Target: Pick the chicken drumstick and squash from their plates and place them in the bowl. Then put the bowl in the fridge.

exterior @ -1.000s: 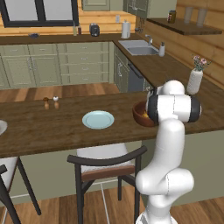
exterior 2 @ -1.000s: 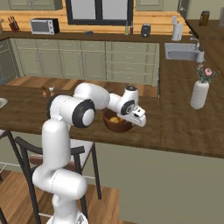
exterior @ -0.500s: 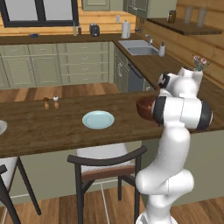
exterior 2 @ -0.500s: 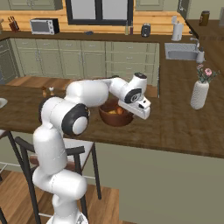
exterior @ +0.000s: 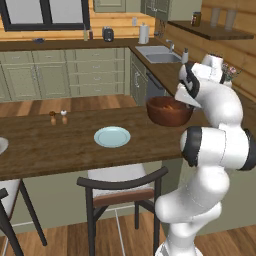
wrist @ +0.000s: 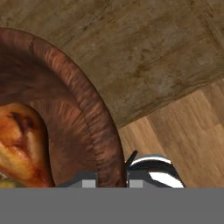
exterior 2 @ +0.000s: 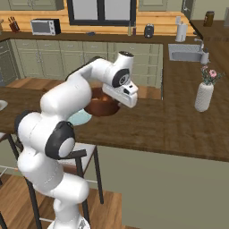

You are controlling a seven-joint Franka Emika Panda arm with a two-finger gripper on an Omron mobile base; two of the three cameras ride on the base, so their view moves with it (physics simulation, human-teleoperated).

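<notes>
Bowl (exterior: 169, 110) lifted off counter (exterior: 60, 145), gripper (wrist: 113, 177) clamped on its rim, drumstick (wrist: 19, 144) inside.

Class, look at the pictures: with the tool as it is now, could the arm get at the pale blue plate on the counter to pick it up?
Probably not yet. The tool is shut on the bowl wall, so it is occupied, though the pale blue plate lies uncovered on the counter.

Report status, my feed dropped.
End effector shut on bowl rim. Bowl off the counter, drumstick inside. Nothing in the way.
</notes>
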